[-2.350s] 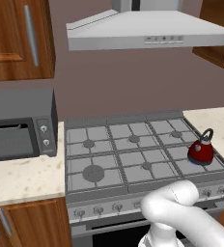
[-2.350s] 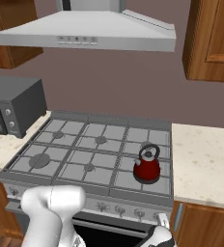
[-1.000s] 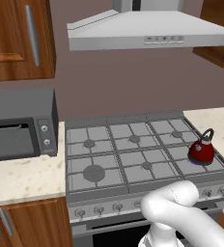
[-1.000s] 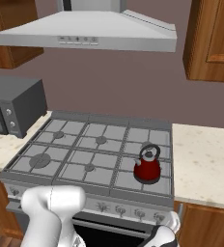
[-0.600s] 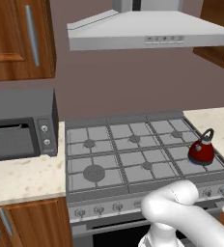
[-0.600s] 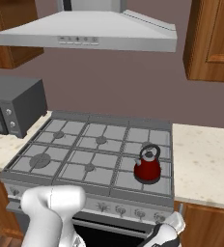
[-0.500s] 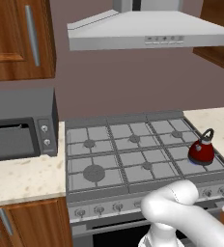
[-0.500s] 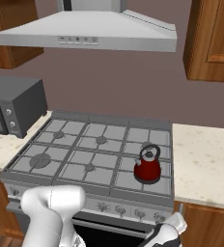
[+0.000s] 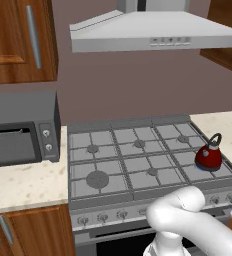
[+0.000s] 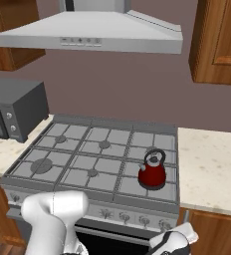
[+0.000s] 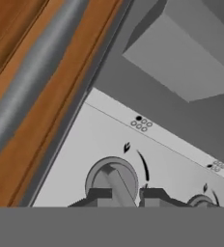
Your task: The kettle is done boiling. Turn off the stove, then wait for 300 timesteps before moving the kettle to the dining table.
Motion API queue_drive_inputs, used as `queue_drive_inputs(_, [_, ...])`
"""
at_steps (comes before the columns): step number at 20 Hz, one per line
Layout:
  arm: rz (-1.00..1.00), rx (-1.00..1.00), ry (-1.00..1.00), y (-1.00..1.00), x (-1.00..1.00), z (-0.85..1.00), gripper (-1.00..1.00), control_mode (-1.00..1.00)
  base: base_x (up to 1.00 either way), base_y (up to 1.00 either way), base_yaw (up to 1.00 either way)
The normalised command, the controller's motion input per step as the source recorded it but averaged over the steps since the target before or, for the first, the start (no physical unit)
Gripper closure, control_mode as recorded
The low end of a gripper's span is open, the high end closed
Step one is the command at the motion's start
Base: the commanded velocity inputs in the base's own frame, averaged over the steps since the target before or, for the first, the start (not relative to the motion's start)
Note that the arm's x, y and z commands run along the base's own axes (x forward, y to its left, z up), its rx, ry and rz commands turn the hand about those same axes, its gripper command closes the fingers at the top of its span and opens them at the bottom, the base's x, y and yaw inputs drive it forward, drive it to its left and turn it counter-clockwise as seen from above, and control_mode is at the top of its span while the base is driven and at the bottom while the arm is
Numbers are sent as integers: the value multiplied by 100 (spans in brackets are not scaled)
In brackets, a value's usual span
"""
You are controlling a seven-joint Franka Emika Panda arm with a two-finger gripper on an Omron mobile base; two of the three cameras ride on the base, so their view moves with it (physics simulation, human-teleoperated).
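The small red kettle (image 9: 208, 156) (image 10: 152, 172) stands upright on the front right burner of the grey stove (image 9: 128, 165) (image 10: 87, 154). My hand is low at the stove's front right corner, below the kettle. In the hand view my gripper (image 11: 125, 195) is shut on a round stove knob (image 11: 111, 178). Its two dark fingertips sit on either side of the knob's raised bar. A small arrow and a curved mark are printed above the knob on the pale front panel.
A grey microwave (image 9: 18, 135) (image 10: 13, 109) sits on the counter left of the stove. The hood (image 9: 153, 35) hangs above it. Beige counter (image 10: 212, 169) lies to the right. A wooden cabinet door with a grey bar handle (image 11: 32, 82) is beside the knob. Another knob (image 11: 201, 201) sits further along.
My hand at the stove's front right corner has shifted slightly. The kettle has not moved.
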Motion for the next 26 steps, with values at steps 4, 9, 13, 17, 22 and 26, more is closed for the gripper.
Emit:
queue_drive_inputs(4, [-5, 31, 12, -19, 0, 0, 100, -100, 0, 0, 0])
queue_drive_inputs(9, [-4, 32, 14, -18, 0, 0, 100, -100, 0, 0, 0])
queue_drive_inputs(13, [-4, 31, 15, -16, 0, 0, 100, -100, 0, 0, 0])
queue_drive_inputs(17, [-3, 31, 16, -15, 0, 0, 100, -100, 0, 0, 0])
queue_drive_inputs(22, [-3, 31, 16, -13, 0, 0, 100, -100, 0, 0, 0])
queue_drive_inputs(26, [-3, 30, 16, -11, 0, 0, 100, -100, 0, 0, 0])
